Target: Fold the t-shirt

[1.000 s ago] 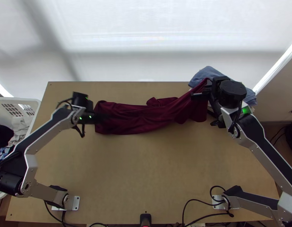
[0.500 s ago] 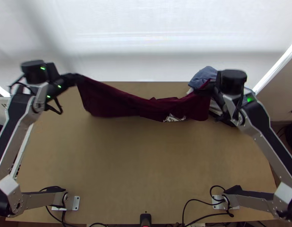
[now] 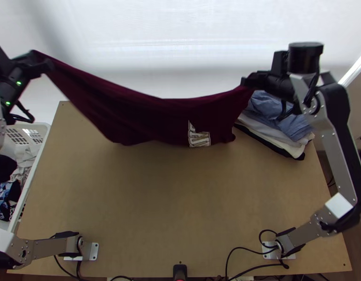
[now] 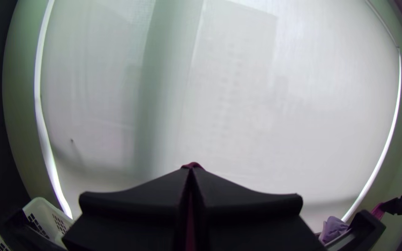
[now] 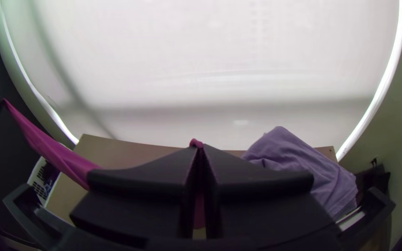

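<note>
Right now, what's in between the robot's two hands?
The dark red t-shirt. The top view shows it hanging from the left hand across to the right hand, its upper edge dipping between them.

Maroon t-shirt (image 3: pixel 147 114), pale print, stretched aloft between two jaws

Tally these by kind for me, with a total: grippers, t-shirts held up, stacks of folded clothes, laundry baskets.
Grippers: 2 (left gripper, right gripper)
Held-up dark red t-shirt: 1
Stack of folded clothes: 1
White laundry basket: 1
Total: 5
</note>
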Tool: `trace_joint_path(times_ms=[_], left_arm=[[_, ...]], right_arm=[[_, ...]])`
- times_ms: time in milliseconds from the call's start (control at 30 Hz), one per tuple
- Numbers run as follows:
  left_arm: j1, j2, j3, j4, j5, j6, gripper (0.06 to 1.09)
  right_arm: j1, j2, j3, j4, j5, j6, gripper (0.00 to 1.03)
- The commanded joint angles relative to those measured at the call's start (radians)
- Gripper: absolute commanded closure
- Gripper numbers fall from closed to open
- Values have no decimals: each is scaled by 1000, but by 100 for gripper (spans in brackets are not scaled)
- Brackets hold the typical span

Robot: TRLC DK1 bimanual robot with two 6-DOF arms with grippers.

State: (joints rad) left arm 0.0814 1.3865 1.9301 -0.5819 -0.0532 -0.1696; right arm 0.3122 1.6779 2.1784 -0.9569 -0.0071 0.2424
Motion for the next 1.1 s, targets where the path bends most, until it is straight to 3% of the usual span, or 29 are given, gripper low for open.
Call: trace_joint_path(times_ms=[0, 167, 400, 567, 833, 1067], left_arm=[[20, -4, 78, 10, -19, 39, 105], [20, 8, 142, 17, -43, 44, 105], [20, 3, 210, 80, -97, 47, 105], [20, -50, 221, 180, -140, 53, 105], [20, -216, 222, 208, -194, 48, 105], [8, -477, 148, 103, -191, -27, 105]], right_arm=[[-33, 34, 156, -14, -76, 72, 100], [-41, 3, 173, 64, -200, 86, 100], [-113, -144, 110, 429, -205, 117, 100], [-197, -241, 115, 555, -200, 117, 100], [-222, -520, 37, 471, -202, 113, 100], [-193, -736, 26, 214, -206, 80, 100]])
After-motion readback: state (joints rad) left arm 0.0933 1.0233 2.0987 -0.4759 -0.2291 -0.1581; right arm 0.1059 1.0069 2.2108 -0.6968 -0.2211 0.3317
